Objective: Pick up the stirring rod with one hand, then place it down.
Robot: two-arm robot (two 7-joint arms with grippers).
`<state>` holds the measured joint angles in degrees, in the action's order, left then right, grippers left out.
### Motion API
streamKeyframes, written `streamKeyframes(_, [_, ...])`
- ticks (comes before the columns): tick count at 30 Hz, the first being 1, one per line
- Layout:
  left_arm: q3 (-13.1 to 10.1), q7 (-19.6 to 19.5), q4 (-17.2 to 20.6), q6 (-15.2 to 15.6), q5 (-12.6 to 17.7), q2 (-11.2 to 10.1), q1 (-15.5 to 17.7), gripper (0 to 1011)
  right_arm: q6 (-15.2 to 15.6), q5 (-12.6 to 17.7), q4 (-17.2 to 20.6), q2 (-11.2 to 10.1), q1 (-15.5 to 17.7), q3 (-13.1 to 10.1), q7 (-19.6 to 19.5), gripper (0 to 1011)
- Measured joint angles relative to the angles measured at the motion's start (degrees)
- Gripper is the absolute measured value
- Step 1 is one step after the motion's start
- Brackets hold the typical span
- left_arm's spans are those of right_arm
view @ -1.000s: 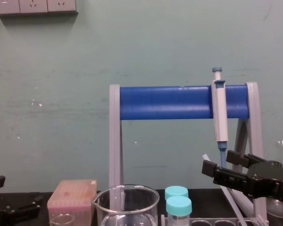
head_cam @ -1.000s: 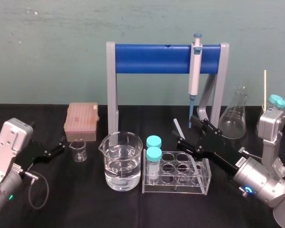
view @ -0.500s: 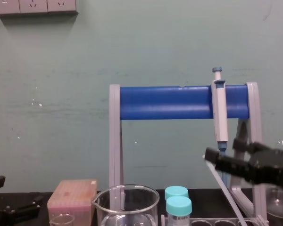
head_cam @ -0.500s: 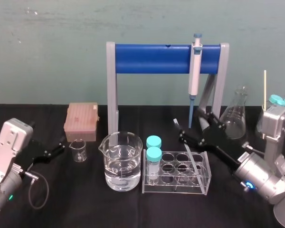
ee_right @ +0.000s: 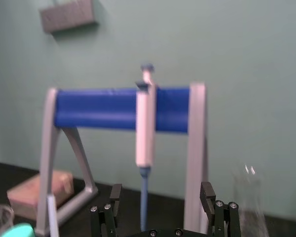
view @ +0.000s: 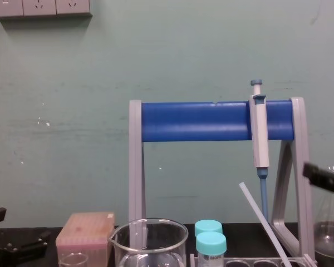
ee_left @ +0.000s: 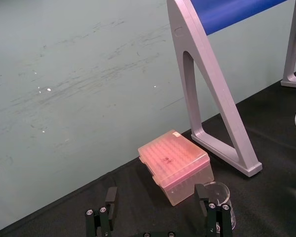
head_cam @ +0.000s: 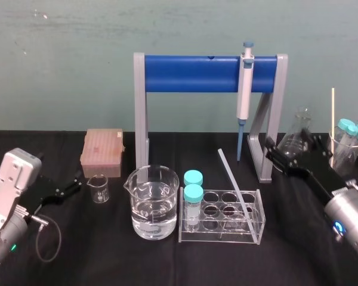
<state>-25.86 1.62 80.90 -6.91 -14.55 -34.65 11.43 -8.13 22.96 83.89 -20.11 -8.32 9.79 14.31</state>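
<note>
The stirring rod (head_cam: pixel 233 180) is a thin whitish rod that leans at a slant, its lower end in a well of the clear tube rack (head_cam: pixel 222 231) and its upper end pointing back and to the left. In the chest view the stirring rod (view: pixel 264 220) rises from the rack, free of any gripper. My right gripper (head_cam: pixel 290 148) hangs open to the right of the rod, well clear of it, in front of the flask. Nothing sits between its fingers (ee_right: pixel 207 196) in the right wrist view. My left gripper (head_cam: pixel 74 186) rests open at the far left by the small beaker.
A grey and blue stand (head_cam: pixel 207 72) carries the pipette (head_cam: pixel 244 98) behind the rack. A large beaker of water (head_cam: pixel 151 202) stands by the rack and two capped tubes (head_cam: pixel 193 196) stand in it. A pink tip box (head_cam: pixel 102 152), a small beaker (head_cam: pixel 98 187) and a flask (head_cam: pixel 297 140) are nearby.
My right gripper has opened off the rod and drawn back to the right. The rod now stands alone, leaning in the rack. The left arm has not moved.
</note>
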Motion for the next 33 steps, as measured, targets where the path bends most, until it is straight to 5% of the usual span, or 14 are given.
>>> streamKeyframes(7, [0.0, 0.0, 0.0, 0.0, 0.0, 0.0, 0.0, 1000, 7.62, -0.05, 1.47, -0.48, 2.81, -1.47, -1.78, 1003])
streamKeyframes(12, [0.0, 0.0, 0.0, 0.0, 0.0, 0.0, 0.0, 1000, 9.77, 0.03, 1.26, 0.13, 2.99, -2.34, -1.94, 1003])
streamKeyframes(33, [0.0, 0.0, 0.0, 0.0, 0.0, 0.0, 0.0, 1000, 9.37, -0.03, 1.28, -0.07, 2.97, -2.07, -1.86, 1003])
